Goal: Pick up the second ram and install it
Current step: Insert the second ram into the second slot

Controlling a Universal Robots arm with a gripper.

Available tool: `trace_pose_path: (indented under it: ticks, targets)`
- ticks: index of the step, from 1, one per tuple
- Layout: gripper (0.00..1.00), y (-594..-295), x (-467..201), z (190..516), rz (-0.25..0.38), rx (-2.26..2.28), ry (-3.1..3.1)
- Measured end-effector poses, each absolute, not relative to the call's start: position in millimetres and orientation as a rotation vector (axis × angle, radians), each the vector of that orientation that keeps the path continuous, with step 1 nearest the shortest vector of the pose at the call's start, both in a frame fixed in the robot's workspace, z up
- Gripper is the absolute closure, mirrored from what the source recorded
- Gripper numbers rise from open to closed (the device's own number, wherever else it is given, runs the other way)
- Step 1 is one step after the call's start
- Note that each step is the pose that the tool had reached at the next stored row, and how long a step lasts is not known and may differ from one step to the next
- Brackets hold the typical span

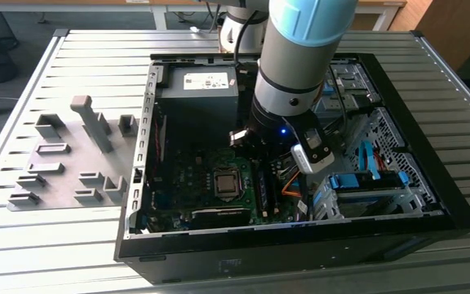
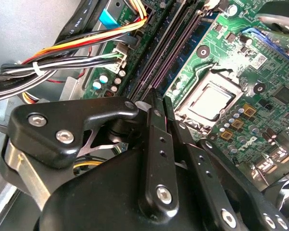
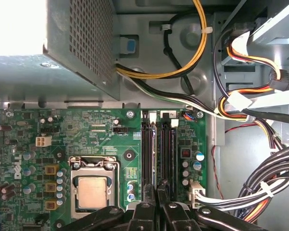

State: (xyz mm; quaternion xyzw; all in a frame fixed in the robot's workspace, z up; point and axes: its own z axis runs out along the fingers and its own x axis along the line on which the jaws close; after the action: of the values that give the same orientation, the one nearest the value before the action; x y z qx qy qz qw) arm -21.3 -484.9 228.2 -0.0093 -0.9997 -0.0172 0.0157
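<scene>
Slatted table (image 1: 80, 245) carries the open case (image 1: 431, 202); gripper (image 3: 156, 190), fingers pressed nearly together, bears down over the memory slots (image 3: 158, 154) (whether a ram sits beneath, I cannot tell).

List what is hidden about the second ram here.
- Thin blue-teal circuit-board ram stick: whether the gripper carries it cannot be told in both wrist views, because the gripper's black body blocks it.
- Long black memory slots: near ends covered by the gripper, first wrist view.
- Gripper's tip, exterior view: lost among dark parts below the grey robot arm.
</scene>
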Motion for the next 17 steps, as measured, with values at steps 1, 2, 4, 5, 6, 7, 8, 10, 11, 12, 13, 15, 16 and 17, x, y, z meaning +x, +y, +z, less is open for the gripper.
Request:
trace_pose_path:
  ticks: [1,2,4,5,6,7,8,10,11,12,13,15,16,17]
  targets:
    - [0.86,-484.9,-21.3,228.2,-0.054,-0.029,-3.11]
    - [0.86,-484.9,-21.3,228.1,-0.053,-0.029,-3.11]
    - [0.86,-484.9,-21.3,227.6,-0.054,-0.029,-3.11]
    - [0.86,-484.9,-21.3,227.2,-0.054,-0.029,-3.11]
    - [0.86,-484.9,-21.3,226.8,-0.054,-0.029,-3.11]
    - [0.86,-484.9,-21.3,226.6,-0.053,-0.029,-3.11]
    - [0.86,-484.9,-21.3,226.5,-0.053,-0.029,-3.11]
    - [0.86,-484.9,-21.3,226.2,-0.053,-0.029,-3.11]
    - [0.86,-484.9,-21.3,226.0,-0.053,-0.029,-3.11]
    - [0.86,-484.9,-21.3,225.9,-0.053,-0.029,-3.109]
    - [0.86,-485.0,-21.3,225.7,-0.053,-0.029,-3.109]
    - [0.86,-485.1,-21.3,225.4,-0.053,-0.029,-3.109]
    - [0.86,-485.2,-21.3,225.2,-0.053,-0.029,-3.109]
    - [0.86,-485.4,-21.3,225.2,-0.053,-0.029,-3.109]
